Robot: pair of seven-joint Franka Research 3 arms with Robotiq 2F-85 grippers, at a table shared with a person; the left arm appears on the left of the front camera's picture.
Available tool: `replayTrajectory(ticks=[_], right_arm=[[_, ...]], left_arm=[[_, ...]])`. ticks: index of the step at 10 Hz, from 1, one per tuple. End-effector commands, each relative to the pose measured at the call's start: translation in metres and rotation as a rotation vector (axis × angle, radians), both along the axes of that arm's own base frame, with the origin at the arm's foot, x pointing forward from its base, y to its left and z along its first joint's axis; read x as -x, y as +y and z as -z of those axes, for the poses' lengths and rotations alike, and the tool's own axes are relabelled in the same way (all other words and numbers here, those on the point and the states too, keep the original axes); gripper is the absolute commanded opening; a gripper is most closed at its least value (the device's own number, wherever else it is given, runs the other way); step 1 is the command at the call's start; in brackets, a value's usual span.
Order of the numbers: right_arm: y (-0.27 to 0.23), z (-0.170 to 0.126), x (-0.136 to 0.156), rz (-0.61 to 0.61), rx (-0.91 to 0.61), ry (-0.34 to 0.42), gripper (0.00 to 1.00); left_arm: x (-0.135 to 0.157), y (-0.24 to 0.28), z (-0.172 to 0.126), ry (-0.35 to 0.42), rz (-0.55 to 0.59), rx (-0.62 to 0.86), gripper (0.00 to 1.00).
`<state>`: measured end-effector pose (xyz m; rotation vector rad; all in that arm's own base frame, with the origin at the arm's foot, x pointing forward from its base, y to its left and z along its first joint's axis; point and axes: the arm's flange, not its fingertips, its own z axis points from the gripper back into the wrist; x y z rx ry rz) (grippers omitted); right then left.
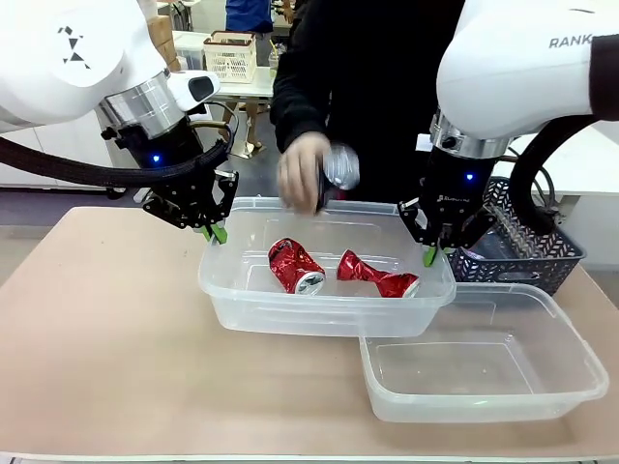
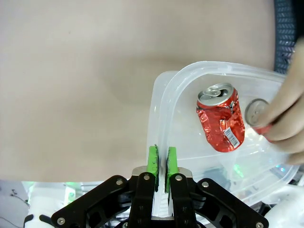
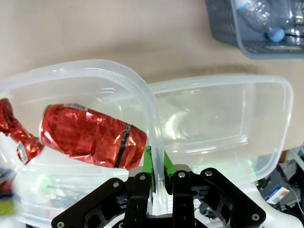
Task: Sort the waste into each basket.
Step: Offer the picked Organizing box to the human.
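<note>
Partly sorted, by the look of it: two crushed red cans (image 1: 295,266) lying in the upper tub (image 1: 251,302), and a third can (image 1: 341,166) gripped in the person's hand (image 1: 302,174) just above that tub's far rim. Plenty left to do, judging from here: nothing yet in the lower tub (image 1: 484,411) at the desk's near right corner, and a clear bottle (image 3: 256,14) with a blue cap lying in the dark lattice basket (image 1: 527,253) by the desk's right edge. Over to the left gripper (image 1: 215,230): pressed together on the upper tub's rim at its far left corner, thin plastic pinched between the green pads. Same story at the right gripper (image 1: 432,253): clamped on the rim at the tub's right end, right where it overlaps the lower tub. Both crushed cans inside the tub, between the two grippers, touched by neither, with the right-hand one lying just inside the wall from the right gripper's pinch.
</note>
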<state>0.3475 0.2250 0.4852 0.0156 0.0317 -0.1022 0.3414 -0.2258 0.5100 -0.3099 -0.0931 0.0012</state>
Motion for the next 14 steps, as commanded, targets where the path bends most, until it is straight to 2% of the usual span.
replayTrajectory(ticks=[1,11,12,14], right_arm=[[0.002,-0.005,-0.002,-0.004,0.007,-0.004,0.06],[0.000,0.000,0.000,0.000,0.000,0.000,0.06],[0.005,-0.007,-0.022,0.020,-0.012,-0.016,0.06],[0.010,-0.015,-0.075,-0.031,-0.049,-0.013,0.06]], left_arm=[[0.003,-0.001,-0.005,-0.011,-0.001,0.011,0.09],[0.000,0.000,0.000,0.000,0.000,0.000,0.09],[-0.020,-0.003,-0.004,-0.010,-0.023,-0.014,0.09],[-0.063,-0.010,-0.005,-0.020,-0.032,0.034,0.09]])
